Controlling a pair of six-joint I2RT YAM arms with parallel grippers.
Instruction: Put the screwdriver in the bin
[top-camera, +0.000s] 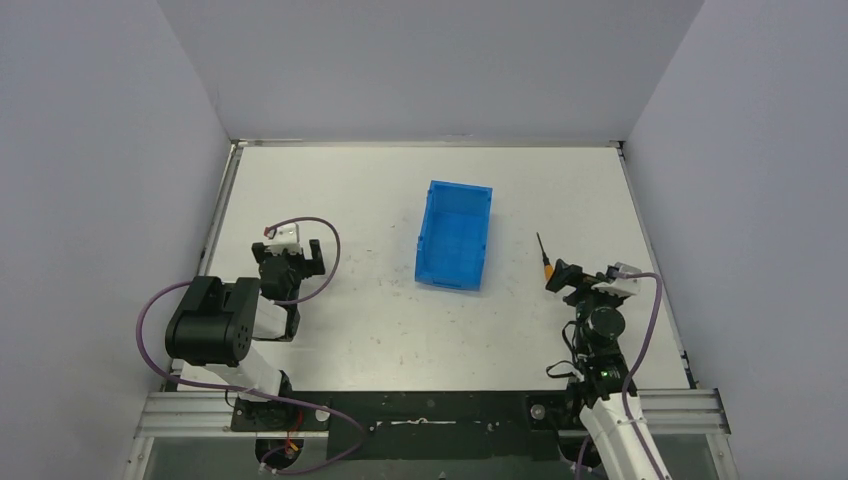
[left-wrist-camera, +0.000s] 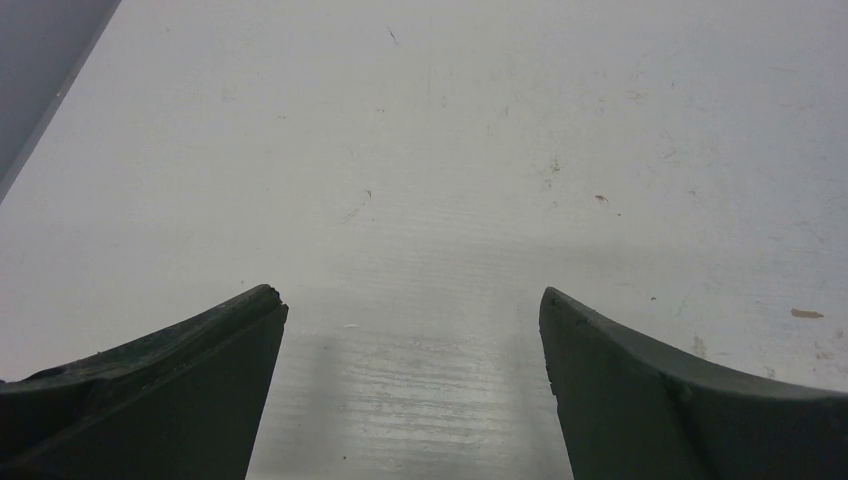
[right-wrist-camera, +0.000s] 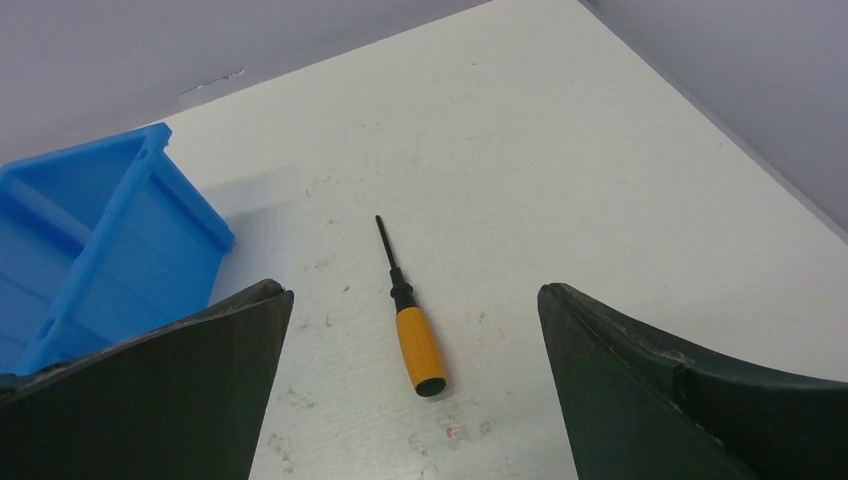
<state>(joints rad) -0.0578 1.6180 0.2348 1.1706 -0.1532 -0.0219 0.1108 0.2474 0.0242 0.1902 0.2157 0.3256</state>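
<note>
**Approach to the screwdriver, grasp not yet made**

The right tool is spread wide and holds nothing. Its two dark fingers stand on both sides of the wrist view, and the screwdriver lies on the table in the gap between them, a little ahead of the tips. The orange handle is the end nearer to the tool, and the thin black shaft points away toward the far wall. I see no contact between the fingers and the screwdriver.

I judge that the step in hand is the reach for the screwdriver. The lift and the carry to the bin are not yet begun. The bin stands on the table to the left of the screwdriver, apart from it and not touching, and I see no screwdriver inside it.

The next move, as I judge it, calls for the right tool to go down and a little forward, so that the fingers come on both sides of the orange handle, and then to close. The handle is the thicker part and looks easier to grip than the shaft. The screwdriver is slim and lies flat, so the fingertips must come very near to the table, or they may close above it.

The right arm is bent, with the wrist tilted forward and down toward the screwdriver, near the right edge of the table. The left tool is also spread, with only bare table under it. The left arm is folded at the left side, well apart from the bin.
</note>
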